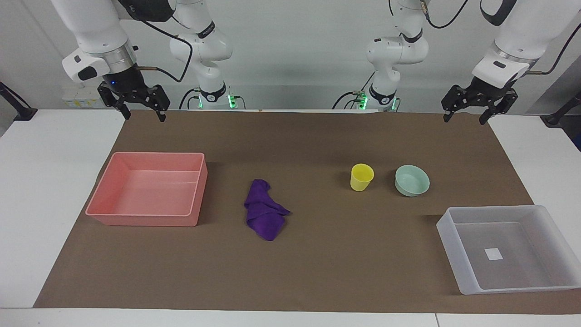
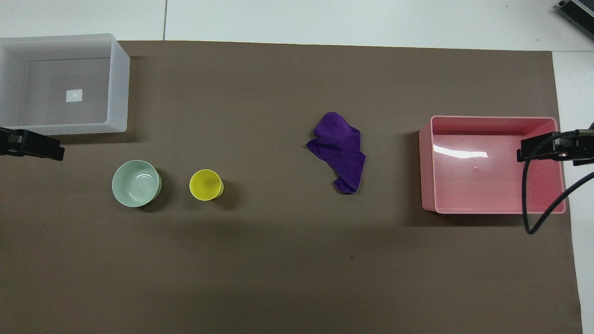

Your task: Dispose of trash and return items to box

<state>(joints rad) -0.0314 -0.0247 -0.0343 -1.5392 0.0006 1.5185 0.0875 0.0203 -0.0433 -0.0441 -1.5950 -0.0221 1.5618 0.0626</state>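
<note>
Overhead view, read from the left arm's end of the bench to the right arm's: the translucent box [image 2: 119,88] sits in the corner farthest from the robots, its floor bare apart from a white sticker [image 2: 74,95]. Nearer to the robots than the box stand the mint-green bowl [image 2: 136,183] and, just beside it toward the middle of the bench, the yellow cup [image 2: 206,184], both upright and apart from each other. Around the middle of the brown mat [image 2: 278,269] lies the purple cloth [image 2: 341,150], crumpled and folded over itself, touching nothing else. At the right arm's end rests the pink tray [image 2: 427,162], with nothing in it.

Seen from the facing camera, the right gripper [image 1: 141,113] hangs in the air over the mat's edge nearest the robots, at the right arm's corner, fingers spread apart and holding nothing. The pink tray [image 1: 97,200] lies below it, farther from the robots. The left gripper [image 1: 465,117] hangs likewise over the left arm's corner of that same edge, fingers apart and carrying nothing. Both arms wait, well apart from the cup [image 1: 361,177], the bowl [image 1: 412,180], the cloth [image 1: 264,210] and the box [image 1: 454,247].
</note>
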